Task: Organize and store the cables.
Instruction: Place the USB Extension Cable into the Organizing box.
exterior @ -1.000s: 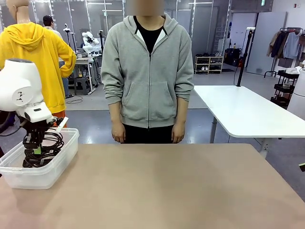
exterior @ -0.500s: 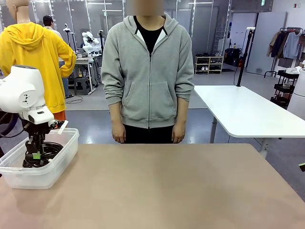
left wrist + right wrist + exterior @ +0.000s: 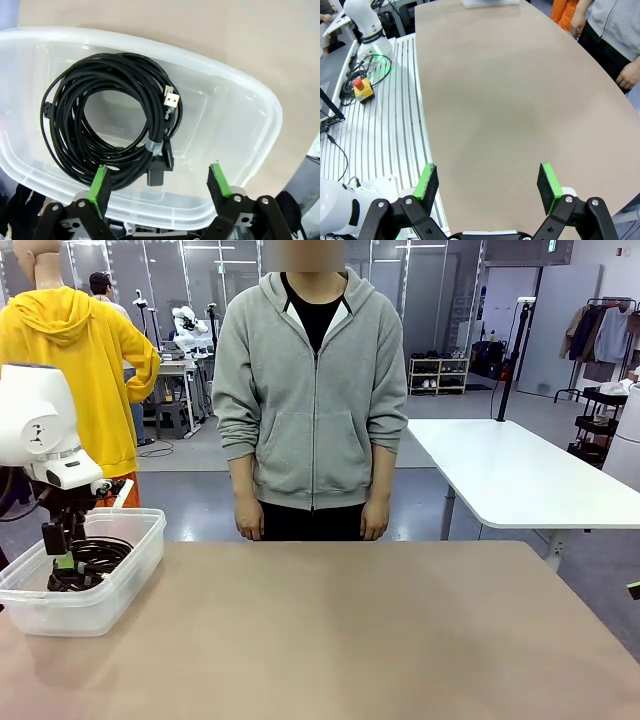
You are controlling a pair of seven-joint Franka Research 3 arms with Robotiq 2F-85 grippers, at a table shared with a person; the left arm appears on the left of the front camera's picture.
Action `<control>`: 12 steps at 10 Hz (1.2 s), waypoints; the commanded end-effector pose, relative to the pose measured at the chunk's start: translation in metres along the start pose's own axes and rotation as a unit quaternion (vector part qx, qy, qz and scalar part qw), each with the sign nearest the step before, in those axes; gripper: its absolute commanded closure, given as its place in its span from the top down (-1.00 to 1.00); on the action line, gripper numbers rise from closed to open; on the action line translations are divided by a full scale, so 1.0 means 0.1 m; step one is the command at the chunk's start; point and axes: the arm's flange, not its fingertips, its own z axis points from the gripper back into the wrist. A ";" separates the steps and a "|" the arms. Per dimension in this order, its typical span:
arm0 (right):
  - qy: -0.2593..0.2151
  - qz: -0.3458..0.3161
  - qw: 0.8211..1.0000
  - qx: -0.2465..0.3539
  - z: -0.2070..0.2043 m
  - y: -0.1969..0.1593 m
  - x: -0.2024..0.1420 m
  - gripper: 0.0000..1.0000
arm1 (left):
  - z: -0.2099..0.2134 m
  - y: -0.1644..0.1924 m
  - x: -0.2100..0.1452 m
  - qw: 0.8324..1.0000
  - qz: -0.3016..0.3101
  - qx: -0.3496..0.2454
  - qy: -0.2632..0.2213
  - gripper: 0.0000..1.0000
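Note:
The cables are black cords coiled in a round bundle with a USB plug, lying on the floor of a clear plastic bin. In the front view the cables sit in that bin at the table's left edge. My left gripper hangs open just above the coil, green pads wide apart, holding nothing. From the front, the left gripper stands over the bin's left part. My right gripper is open and empty above the bare table.
A person in a grey hoodie stands at the far edge, hands hanging down. A white table stands behind on the right. The right wrist view shows a ribbed metal base with a red stop button beside the tabletop.
The left gripper went from shut on a cable coil to open, leaving the coil in the bin, and has barely moved. The right gripper is unchanged.

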 end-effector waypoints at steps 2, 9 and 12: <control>-0.008 0.003 1.000 -0.002 0.00 0.00 0.02 1.00 | 0.11 -0.27 -0.10 0.999 -0.001 0.004 -0.042 1.00; -0.008 0.003 1.000 -0.002 0.00 0.00 0.02 1.00 | 0.07 -0.08 -0.02 1.000 0.005 0.002 -0.011 1.00; -0.008 0.003 1.000 -0.002 0.00 0.00 0.02 1.00 | 0.07 -0.08 -0.02 1.000 0.005 0.002 -0.011 1.00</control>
